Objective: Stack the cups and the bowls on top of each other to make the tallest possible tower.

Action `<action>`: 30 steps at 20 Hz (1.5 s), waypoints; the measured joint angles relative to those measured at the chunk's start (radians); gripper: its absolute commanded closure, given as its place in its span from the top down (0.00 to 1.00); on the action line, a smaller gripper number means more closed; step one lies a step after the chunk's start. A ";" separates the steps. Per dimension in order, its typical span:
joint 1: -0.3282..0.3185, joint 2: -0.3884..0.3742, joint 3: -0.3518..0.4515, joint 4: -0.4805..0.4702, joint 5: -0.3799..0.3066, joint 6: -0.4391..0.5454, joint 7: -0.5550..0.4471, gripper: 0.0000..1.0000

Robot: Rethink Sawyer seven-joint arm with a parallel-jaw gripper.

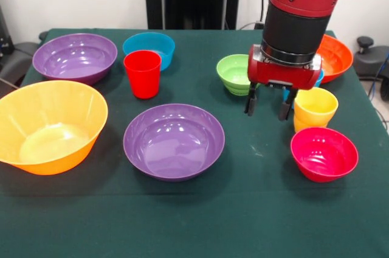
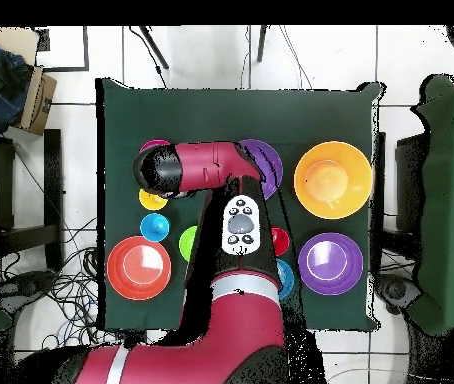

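Note:
My gripper (image 1: 267,106) hangs open over the green cloth, nothing between its fingers, with the green bowl (image 1: 234,74) on its right and the yellow cup (image 1: 315,109) on its left. The light blue cup (image 2: 154,227) is mostly hidden behind the wrist in the front view. A magenta-pink bowl (image 1: 323,153) sits in front of the yellow cup, and the orange bowl (image 1: 334,57) sits behind it. A red cup (image 1: 142,73) stands upright by the blue bowl (image 1: 149,48). Two purple bowls (image 1: 74,57) (image 1: 174,141) and the big yellow-orange bowl (image 1: 50,125) lie to the right. Nothing is stacked.
The arm (image 2: 233,230) covers the table's middle in the overhead view and hides the gripper there. The table (image 1: 243,221) has a bare strip along its front edge. Chairs and cables lie on the floor around it.

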 measured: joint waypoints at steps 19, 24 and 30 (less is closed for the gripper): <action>-0.043 -0.034 0.012 -0.012 -0.001 0.065 0.000 1.00; -0.035 -0.035 0.011 -0.019 -0.001 0.094 0.000 1.00; -0.019 -0.035 0.011 -0.020 -0.001 0.109 0.000 1.00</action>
